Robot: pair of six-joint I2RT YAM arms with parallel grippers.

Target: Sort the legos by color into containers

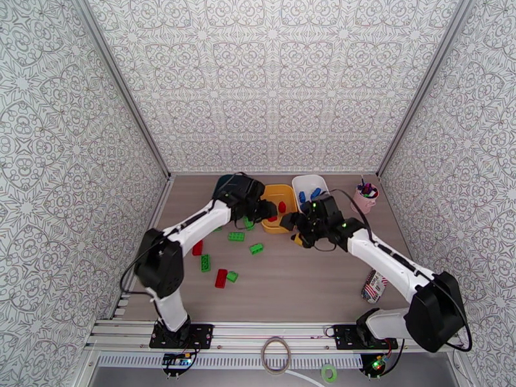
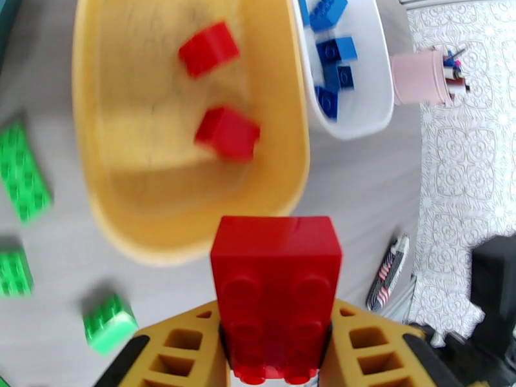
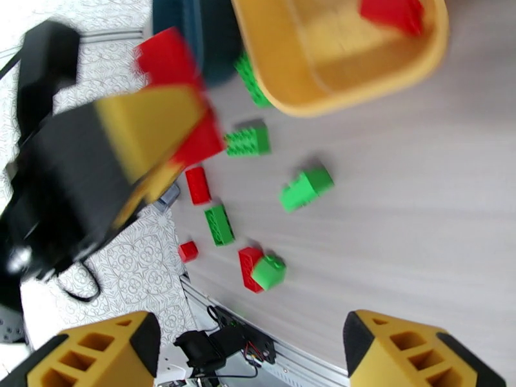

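My left gripper (image 2: 277,333) is shut on a red lego (image 2: 276,278) and holds it just short of the near rim of the yellow container (image 2: 284,188), which has two red legos (image 2: 228,132) in it. From above, the left gripper (image 1: 269,213) sits at that container's (image 1: 287,222) left edge. The white container (image 2: 367,104) holds several blue legos (image 2: 335,59). Only part of the dark teal container (image 3: 200,33) shows. My right gripper (image 3: 251,356) hangs open with nothing in it, near the yellow container's front right (image 1: 293,224). Green legos (image 1: 236,237) and red legos (image 1: 221,277) lie loose on the table.
A pink cup with pens (image 1: 366,196) stands at the back right. A flag-patterned packet (image 1: 374,285) lies by the right arm. The two grippers are close together at the yellow container. Patterned walls close in the table on three sides.
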